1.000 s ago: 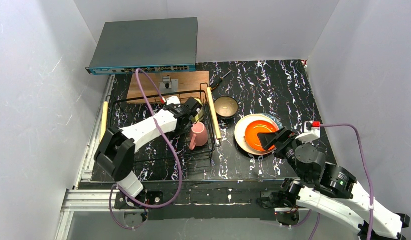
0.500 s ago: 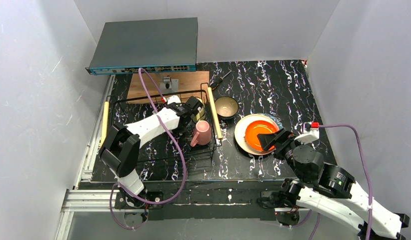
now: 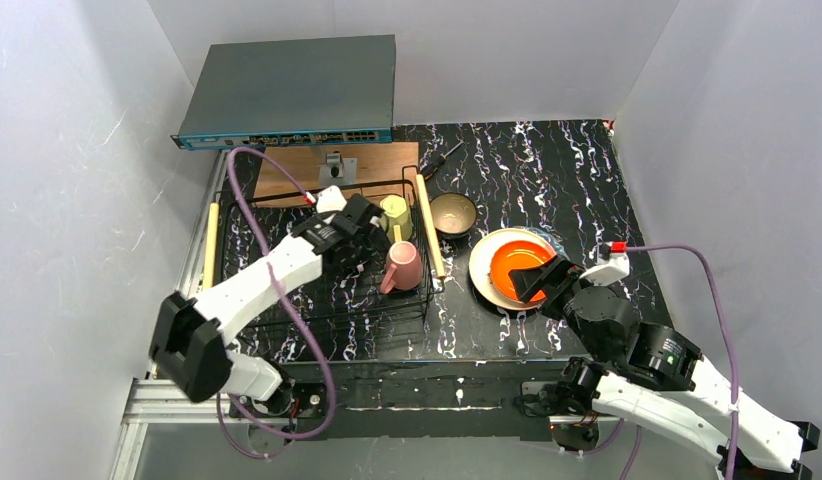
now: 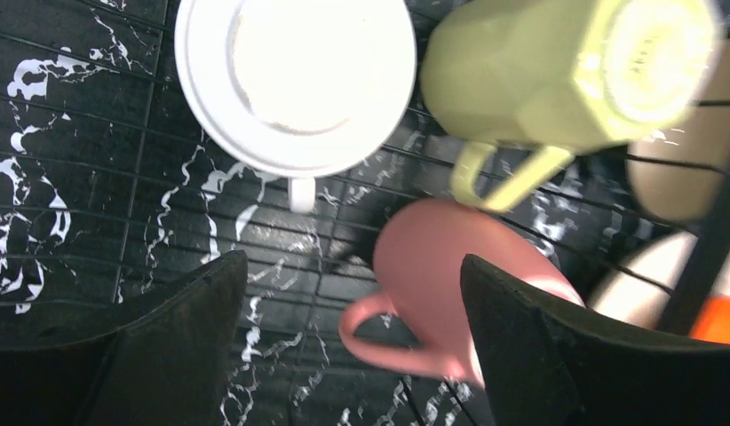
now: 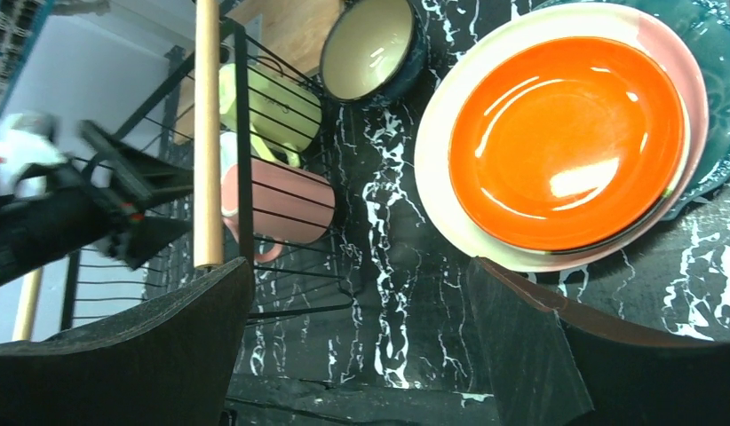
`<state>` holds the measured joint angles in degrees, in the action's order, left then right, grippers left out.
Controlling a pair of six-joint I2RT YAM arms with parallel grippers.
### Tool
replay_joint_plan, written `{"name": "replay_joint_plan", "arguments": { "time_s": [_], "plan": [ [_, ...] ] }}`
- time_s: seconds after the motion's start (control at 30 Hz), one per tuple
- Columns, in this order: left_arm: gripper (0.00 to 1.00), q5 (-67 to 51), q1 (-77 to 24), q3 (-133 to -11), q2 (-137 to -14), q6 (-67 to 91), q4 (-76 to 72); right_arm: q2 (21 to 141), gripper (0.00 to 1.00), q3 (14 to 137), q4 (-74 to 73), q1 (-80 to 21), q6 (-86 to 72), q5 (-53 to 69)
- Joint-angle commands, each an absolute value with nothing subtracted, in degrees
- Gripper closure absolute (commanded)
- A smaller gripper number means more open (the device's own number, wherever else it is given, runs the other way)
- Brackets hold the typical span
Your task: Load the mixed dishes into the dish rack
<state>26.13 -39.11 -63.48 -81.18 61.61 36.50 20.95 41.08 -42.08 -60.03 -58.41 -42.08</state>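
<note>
Inside the dish rack (image 3: 424, 232), a black wire basket, stand the yellow-green mug (image 3: 395, 212), the pink mug (image 3: 400, 268) lying on its side, and a white cup (image 4: 295, 80). My left gripper (image 3: 370, 240) hovers open over them. The pink mug (image 4: 441, 275) shows between its fingers (image 4: 166, 346), untouched. To the right of the rack sit the tan-inside bowl (image 3: 453, 213) and the stacked plates: orange plate (image 5: 566, 133) on the cream plate (image 5: 432, 177), with the teal plate (image 5: 717, 53) underneath. My right gripper (image 3: 535, 283) hangs open and holds nothing at the stack's near edge.
A flat brown wooden board (image 3: 297, 165) lies behind the rack, with a grey network switch (image 3: 292, 90) beyond it. White walls close in on both sides. The rack's wooden handle (image 5: 207, 133) runs between the mugs and the bowl.
My left gripper has opened, let go of the yellow-green mug inside the rack, and drawn back to the left. The right arm has barely shifted.
</note>
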Motion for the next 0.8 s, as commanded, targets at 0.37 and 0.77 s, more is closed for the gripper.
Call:
{"name": "replay_joint_plan", "arguments": {
  "time_s": [0.37,0.77],
  "plan": [
    [0.02,9.53,-37.90,-60.19,-41.03,41.25,45.11,39.36,0.02,50.85,-52.41,-60.12,-52.09,-44.32],
    [0.02,10.26,-37.83,-67.13,-31.51,34.81,52.00,65.84,0.02,64.35,-34.46,-37.80,-31.02,-23.64]
  ]
}}
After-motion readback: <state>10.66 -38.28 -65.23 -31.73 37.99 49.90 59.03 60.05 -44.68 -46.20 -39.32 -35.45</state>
